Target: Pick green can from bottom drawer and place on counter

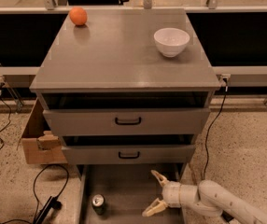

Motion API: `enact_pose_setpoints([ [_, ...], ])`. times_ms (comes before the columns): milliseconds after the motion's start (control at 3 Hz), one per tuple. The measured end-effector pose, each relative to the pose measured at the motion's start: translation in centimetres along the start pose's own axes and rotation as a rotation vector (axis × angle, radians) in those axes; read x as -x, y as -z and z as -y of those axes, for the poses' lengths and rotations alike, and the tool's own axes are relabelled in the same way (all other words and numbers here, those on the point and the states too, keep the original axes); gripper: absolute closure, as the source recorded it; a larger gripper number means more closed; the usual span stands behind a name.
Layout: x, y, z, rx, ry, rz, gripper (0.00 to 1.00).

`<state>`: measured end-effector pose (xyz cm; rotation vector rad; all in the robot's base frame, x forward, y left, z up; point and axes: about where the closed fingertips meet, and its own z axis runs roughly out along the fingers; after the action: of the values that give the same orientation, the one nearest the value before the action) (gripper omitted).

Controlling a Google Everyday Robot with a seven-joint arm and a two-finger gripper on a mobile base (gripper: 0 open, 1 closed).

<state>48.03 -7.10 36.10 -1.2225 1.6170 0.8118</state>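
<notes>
The can [98,202] stands in the drawer [124,183], ungrasped; the gripper [150,193] hovers near it, spread wide; grasp, lift and counter [119,55] placement remain

Pincer [149,193] over bottom drawer [124,188]; drawer front, arm [231,205] cut off below.

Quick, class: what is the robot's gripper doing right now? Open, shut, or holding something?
Gripper: open, holding nothing, over the bottom drawer, to the right of the green can and apart from it.
</notes>
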Motion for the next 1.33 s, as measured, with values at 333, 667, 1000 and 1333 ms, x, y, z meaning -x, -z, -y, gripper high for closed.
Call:
enact_pose_setpoints([
  [333, -1.6, -5.2, -0.5, 0.046, -0.061, 0.009, 0.00],
  [667, -1.7, -6.2, -0.8, 0.060, -0.058, 0.014, 0.00],
  [1000, -1.7, -10.9, -0.7, 0.109, -0.020, 0.041, 0.00],
  [1333, -2.2, -15.9, -1.1, 0.163, 0.018, 0.104, 0.00],
])
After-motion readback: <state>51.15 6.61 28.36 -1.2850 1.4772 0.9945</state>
